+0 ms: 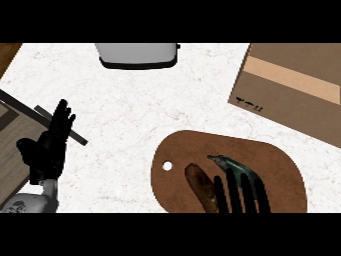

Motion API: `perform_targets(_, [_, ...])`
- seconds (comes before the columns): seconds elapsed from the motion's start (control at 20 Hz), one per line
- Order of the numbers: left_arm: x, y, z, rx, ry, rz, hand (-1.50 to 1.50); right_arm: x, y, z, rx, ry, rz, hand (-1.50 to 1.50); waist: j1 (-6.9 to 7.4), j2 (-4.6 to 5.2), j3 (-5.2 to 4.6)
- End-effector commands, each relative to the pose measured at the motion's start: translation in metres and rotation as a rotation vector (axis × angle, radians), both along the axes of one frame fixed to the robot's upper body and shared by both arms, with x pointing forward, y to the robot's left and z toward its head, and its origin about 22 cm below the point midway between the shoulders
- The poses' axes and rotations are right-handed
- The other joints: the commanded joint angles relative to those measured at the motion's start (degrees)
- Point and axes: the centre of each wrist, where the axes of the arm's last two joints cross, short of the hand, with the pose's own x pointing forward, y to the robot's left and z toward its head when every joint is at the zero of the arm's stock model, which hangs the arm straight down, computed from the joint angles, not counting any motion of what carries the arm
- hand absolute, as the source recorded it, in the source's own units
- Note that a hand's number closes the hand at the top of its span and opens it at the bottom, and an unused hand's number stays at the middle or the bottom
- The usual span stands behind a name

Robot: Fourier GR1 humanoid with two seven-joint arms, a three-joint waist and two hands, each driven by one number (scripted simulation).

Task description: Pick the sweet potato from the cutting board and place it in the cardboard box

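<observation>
Sweet potato, long and dark brown, lies on the brown cutting board, right against my right hand, whose fingers stretch straight just beside it, holding nothing. Cardboard box sits up right, small black marks I can't read. My left hand rests open at left.

Bright, even light falls on the pale worktop, with no glare anywhere. Shadows are faint: there is hardly any under the cutting board or beside the cardboard box. The black hands read as flat dark shapes with little shading. Straight edges show no bending toward the picture's sides.
</observation>
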Motion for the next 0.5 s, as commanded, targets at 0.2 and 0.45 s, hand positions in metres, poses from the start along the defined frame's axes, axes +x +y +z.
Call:
perform_targets(0.2, [0.002,0.013,-0.016,0.007,0.098,0.041,0.00,-0.006,0.056,-0.001,-0.005,0.048,-0.120,-1.50,0.41,0.66,-0.38])
perform_targets(0.45, [0.001,0.000,-0.015,0.001,0.089,0.041,0.00,0.006,0.056,-0.018,-0.075,0.059,-0.160,-1.50,0.87,0.71,-0.34])
